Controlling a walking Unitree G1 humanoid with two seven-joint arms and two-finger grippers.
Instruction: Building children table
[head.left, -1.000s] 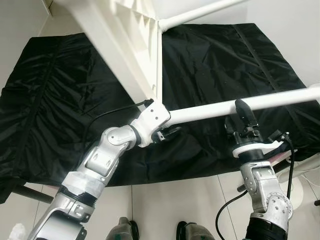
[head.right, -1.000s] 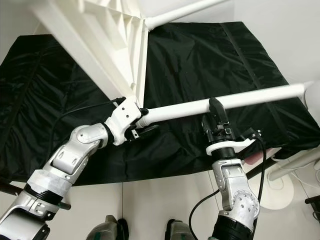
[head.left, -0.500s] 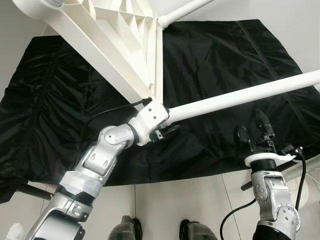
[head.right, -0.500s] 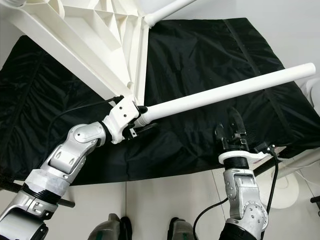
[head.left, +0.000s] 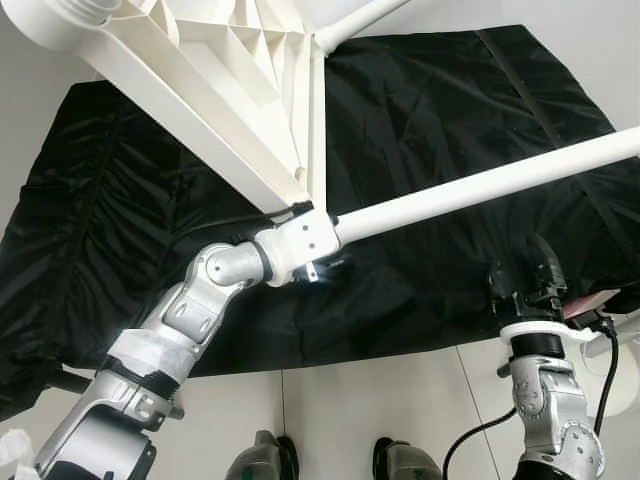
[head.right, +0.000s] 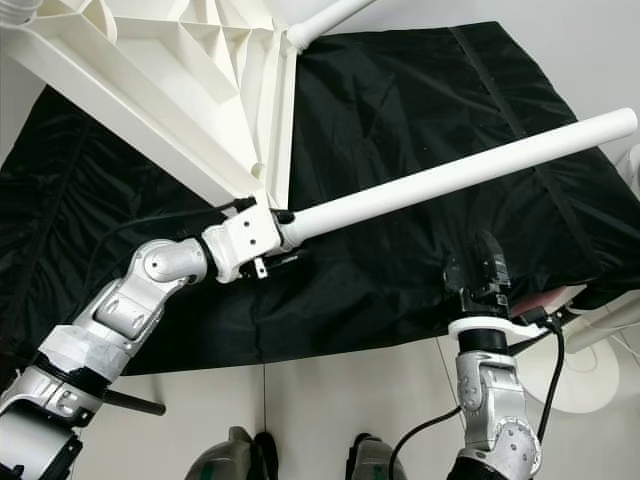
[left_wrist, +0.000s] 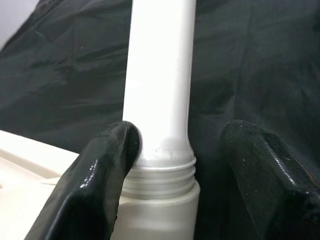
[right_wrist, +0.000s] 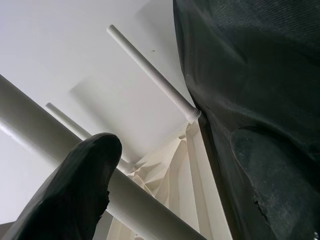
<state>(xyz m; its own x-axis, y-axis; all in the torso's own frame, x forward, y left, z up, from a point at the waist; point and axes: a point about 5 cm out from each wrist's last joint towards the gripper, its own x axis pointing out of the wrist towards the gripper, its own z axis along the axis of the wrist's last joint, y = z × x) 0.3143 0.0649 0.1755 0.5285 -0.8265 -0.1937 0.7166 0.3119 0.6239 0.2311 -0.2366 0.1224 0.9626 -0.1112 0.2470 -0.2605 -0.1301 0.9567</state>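
The white plastic table top (head.left: 200, 90) is tilted up with its ribbed underside toward me. One white leg (head.left: 480, 185) runs from its corner socket (left_wrist: 160, 200) out to the right, and another leg (head.left: 360, 18) sticks out at the top. My left gripper (head.left: 325, 268) sits at the base of the near leg, by the socket. One of its fingers (left_wrist: 100, 170) touches the leg, while the other stands a little apart. My right gripper (head.left: 530, 275) is open below the leg, clear of it, with nothing between its fingers (right_wrist: 75, 190).
A black cloth (head.left: 420, 100) covers the surface under the table parts. White tiled floor lies in front, with my feet (head.left: 265, 460) at the bottom edge. A pink item (head.left: 590, 303) and a white round object (head.right: 570, 370) sit by the right arm.
My right gripper has come off the leg and dropped down and to the right. The leg's far end has swung upward, and the table top has tilted further into view.
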